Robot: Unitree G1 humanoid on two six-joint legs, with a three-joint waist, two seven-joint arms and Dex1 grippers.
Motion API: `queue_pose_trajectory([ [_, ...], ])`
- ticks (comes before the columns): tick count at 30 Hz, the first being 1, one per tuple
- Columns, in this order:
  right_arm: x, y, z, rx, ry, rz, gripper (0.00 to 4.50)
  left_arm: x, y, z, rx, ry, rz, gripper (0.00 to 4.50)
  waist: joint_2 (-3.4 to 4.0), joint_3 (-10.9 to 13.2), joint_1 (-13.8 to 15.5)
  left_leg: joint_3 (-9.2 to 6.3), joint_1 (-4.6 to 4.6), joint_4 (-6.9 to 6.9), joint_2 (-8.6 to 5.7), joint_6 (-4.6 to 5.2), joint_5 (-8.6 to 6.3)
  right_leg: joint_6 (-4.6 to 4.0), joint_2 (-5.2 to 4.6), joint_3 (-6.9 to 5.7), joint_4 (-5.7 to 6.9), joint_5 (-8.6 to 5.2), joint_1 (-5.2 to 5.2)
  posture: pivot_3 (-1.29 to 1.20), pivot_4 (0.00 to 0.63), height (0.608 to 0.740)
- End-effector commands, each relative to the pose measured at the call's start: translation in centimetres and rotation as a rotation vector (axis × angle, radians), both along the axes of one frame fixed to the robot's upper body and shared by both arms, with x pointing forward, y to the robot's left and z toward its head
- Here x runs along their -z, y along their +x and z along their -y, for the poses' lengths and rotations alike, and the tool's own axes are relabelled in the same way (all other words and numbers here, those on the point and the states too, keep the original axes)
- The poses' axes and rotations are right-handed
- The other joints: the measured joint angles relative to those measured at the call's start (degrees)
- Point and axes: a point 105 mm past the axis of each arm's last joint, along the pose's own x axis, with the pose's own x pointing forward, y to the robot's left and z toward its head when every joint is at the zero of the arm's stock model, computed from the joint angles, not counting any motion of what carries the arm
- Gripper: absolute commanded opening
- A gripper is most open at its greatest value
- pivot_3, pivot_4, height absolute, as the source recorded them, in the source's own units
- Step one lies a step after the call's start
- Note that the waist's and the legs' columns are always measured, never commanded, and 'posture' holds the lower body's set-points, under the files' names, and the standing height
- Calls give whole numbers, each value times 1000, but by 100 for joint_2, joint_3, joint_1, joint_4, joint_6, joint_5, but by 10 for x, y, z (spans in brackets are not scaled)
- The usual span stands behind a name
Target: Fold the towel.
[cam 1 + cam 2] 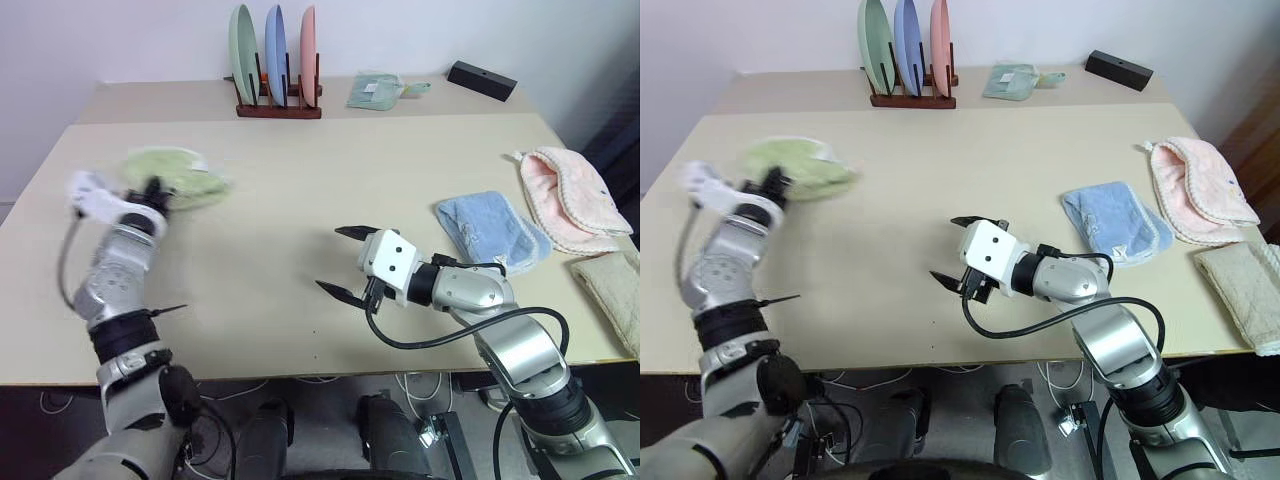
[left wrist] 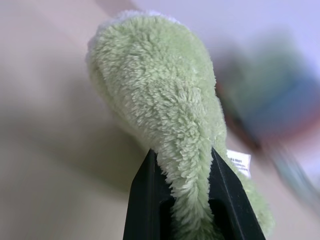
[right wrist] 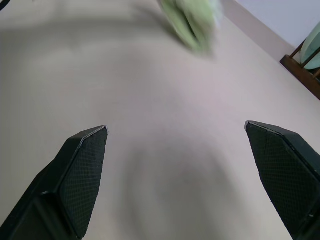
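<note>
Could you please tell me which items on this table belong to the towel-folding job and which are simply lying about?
In the job:
- light green terry towel
- left hand, shut on it

Lying about:
- light blue folded towel
- pink towel
- beige towel
- wooden plate rack
- black box

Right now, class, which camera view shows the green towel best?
Left wrist view: the towel is close up, pinched in the left end effector. Both eye views show it small on the table's left; the right wrist view catches a far-off scrap.

Beige table (image 1: 300,190) bears blue towel (image 1: 490,230), pink towel (image 1: 570,195).
</note>
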Motion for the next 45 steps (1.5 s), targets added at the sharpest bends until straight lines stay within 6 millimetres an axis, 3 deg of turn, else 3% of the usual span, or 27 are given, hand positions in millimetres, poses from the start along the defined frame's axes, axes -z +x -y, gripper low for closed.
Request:
queue_pose_trajectory([
  [1,-5,-1,-2,-13,6,41,4500,25,-20,-39,-229,-131,-43,20,-4,-2,23,0,0,0,-1,0,0,0,0,0,0,0,2,0,150,740],
  [7,0,0,1,-13,-5,41,4500,52,-21,-27,-184,-190,-92,20,-40,-6,149,-5,-7,18,-3,-6,3,5,-1,-7,0,3,11,0,150,740],
  [11,4,1,2,-7,-7,37,4500,56,-29,-26,-193,-222,-67,1646,-41,-7,120,-5,-5,19,-3,-6,3,5,-1,-7,1,3,12,0,150,740],
  [16,9,2,5,1,-9,28,4500,53,-44,-35,-249,-229,-54,4291,-41,-7,38,-5,-2,18,-1,-6,3,5,0,-6,4,3,12,0,150,740],
  [17,10,2,6,4,-8,26,4500,52,-50,-40,-275,-220,-65,4478,-41,-7,14,-5,-2,18,-1,-6,3,5,0,-6,3,3,12,0,150,740],
  [20,9,5,11,27,8,15,4500,40,-67,-53,-340,-150,-54,4478,-41,-7,-35,-5,1,15,0,-6,3,5,1,-4,4,3,11,0,150,740],
  [24,7,12,21,70,33,1,4500,-8,-78,-63,-353,132,-20,4478,-59,-5,-4,-5,0,14,1,-6,3,4,2,-5,7,3,9,0,150,740],
  [26,3,19,28,111,78,-14,4500,-32,-66,-47,-258,319,-19,4478,-63,-5,47,-7,-2,14,1,-7,4,2,4,-6,6,3,10,0,150,740],
  [27,0,24,33,145,106,-19,4500,-44,-54,-30,-160,453,-23,4478,-63,-6,76,-6,-3,15,0,-7,4,2,3,-7,5,3,12,0,150,740],
  [28,-4,30,39,184,140,-24,4500,-53,-39,0,8,583,-5,4478,-62,-6,116,-6,-4,15,-1,-8,4,2,2,-7,1,3,17,0,150,740],
  [31,-13,41,56,268,209,-30,4500,-44,-18,74,386,866,-14,4478,-45,-9,172,-5,-4,18,-9,-10,5,-2,1,-2,-9,2,30,0,150,740],
  [34,-16,44,77,335,236,-34,4500,-18,-17,122,645,1056,-30,4478,-44,-8,112,-3,-3,10,-13,-10,5,-3,-1,6,-14,1,27,0,150,740],
  [37,-17,43,93,373,244,-44,4500,-4,-17,138,745,1062,-38,4478,-43,-5,-23,-2,-5,-14,-3,-9,5,-1,5,6,-2,3,-1,0,150,740],
  [40,1,28,125,418,162,-111,4500,8,-23,162,912,1093,-27,4478,-34,-2,-14,-3,-5,-19,6,-8,6,-3,14,5,13,1,-12,0,150,740],
  [45,11,15,150,467,114,-150,4500,21,-29,163,1029,1110,-34,4478,-32,-1,-31,4,-4,-8,3,-7,5,-2,9,9,2,0,1,0,150,740],
])
